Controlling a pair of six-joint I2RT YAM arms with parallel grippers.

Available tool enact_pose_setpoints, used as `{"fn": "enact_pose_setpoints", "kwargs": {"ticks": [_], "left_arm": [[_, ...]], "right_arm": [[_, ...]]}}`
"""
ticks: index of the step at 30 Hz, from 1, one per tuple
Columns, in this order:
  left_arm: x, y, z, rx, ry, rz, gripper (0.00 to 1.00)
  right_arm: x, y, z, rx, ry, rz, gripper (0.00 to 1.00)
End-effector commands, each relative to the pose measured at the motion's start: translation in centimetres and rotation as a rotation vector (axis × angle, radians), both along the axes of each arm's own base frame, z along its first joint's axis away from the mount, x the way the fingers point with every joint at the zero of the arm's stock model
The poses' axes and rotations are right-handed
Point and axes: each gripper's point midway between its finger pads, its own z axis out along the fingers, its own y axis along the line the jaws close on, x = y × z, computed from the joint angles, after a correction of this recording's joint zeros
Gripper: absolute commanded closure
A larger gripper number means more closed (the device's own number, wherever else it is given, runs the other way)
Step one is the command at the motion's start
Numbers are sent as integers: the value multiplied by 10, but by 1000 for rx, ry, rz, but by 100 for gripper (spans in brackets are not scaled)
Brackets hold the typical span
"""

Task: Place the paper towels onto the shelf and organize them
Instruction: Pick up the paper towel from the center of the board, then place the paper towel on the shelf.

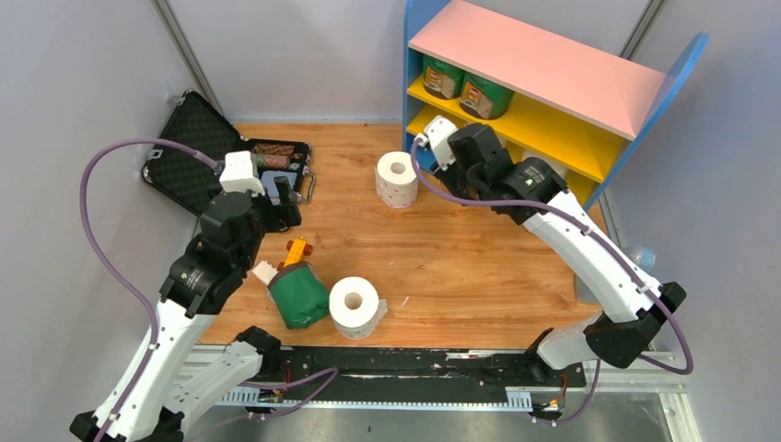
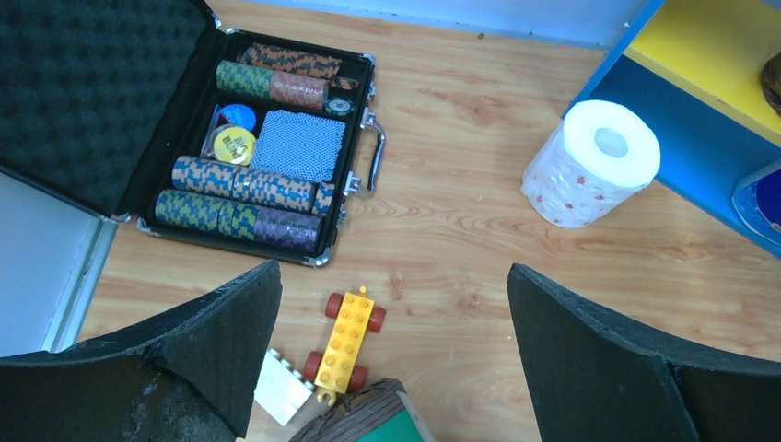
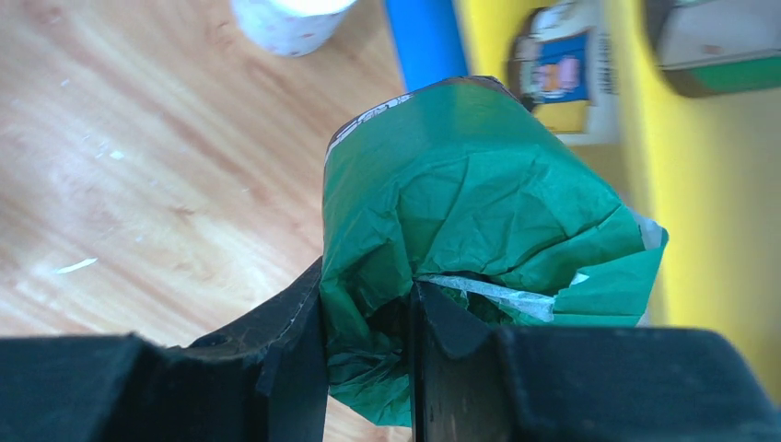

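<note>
My right gripper is shut on a green-wrapped paper towel roll, one finger inside its crumpled end and the other outside. It hangs beside the shelf, near the blue side panel and a yellow board. Two green-wrapped rolls stand on the upper yellow board. A bare dotted roll stands on the table in front of the shelf. Another white roll and a green-wrapped roll lie near the front edge. My left gripper is open above the floor, holding nothing.
An open black case with chips lies at the back left. A yellow toy car and a white brick sit just below my left fingers, beside the green roll. Grey walls close in both sides.
</note>
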Motion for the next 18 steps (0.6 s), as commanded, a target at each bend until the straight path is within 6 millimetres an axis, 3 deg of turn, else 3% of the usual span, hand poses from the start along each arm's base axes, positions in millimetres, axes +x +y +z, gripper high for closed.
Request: {"fn": "enact_pose_setpoints", "kwargs": {"ticks": [1, 5, 12, 18], "left_arm": [[6, 3, 7, 12, -47, 12, 0], [7, 7, -11, 41, -17, 33, 0], [6, 7, -16, 41, -19, 30, 0], [5, 8, -19, 44, -16, 33, 0]], "right_arm": [[17, -39, 55, -48, -157, -85, 78], [26, -56, 79, -53, -199, -104, 76], [56, -89, 102, -28, -231, -151, 75], [81, -98, 100, -40, -222, -164, 75]]}}
